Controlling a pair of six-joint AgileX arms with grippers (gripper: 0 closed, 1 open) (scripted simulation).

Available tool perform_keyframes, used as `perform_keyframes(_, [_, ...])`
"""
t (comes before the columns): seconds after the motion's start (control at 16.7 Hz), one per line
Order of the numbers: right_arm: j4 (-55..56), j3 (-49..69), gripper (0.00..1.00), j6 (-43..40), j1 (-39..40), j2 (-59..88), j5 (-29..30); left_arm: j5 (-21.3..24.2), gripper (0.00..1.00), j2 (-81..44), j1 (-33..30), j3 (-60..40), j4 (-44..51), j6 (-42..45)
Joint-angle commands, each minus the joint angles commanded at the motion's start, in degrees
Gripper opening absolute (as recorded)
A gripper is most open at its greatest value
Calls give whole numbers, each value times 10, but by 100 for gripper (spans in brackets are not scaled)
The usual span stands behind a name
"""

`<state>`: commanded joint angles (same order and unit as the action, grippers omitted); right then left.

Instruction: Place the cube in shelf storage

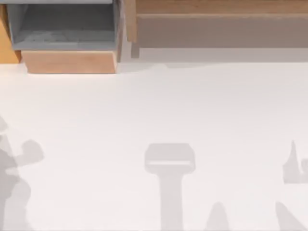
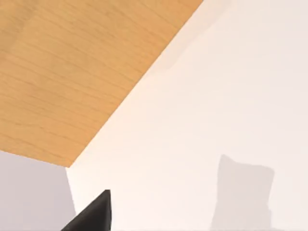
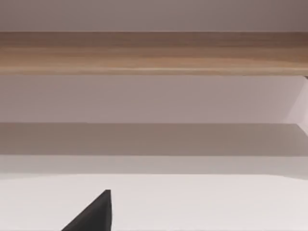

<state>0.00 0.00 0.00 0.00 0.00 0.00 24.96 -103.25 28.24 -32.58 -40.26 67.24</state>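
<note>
From above, the long light-wood shelf storage (image 1: 221,24) runs along the desk's far edge on the right, its tan plank edge lying over a shadowed brownish-grey recess. On its left stands a smaller wooden box with a grey-lined compartment (image 1: 67,33). The plain white desk (image 1: 154,110) carries only grey shadows along its near side.

In the left wrist view, a light-wood panel (image 2: 72,72) meets the white desk, with a black fingertip (image 2: 94,214) of the left gripper at the frame's edge.

In the right wrist view, the shelf storage faces the camera, plank above recess, behind a black fingertip (image 3: 94,214) of the right gripper. How the jaws of either gripper stand cannot be told.
</note>
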Motion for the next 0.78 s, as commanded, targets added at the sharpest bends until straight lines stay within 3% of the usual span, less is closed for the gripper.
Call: perform_keyframes(0.78, [0,0,100,0,0,0,0,16,100,-250,-42,-278,-248,213])
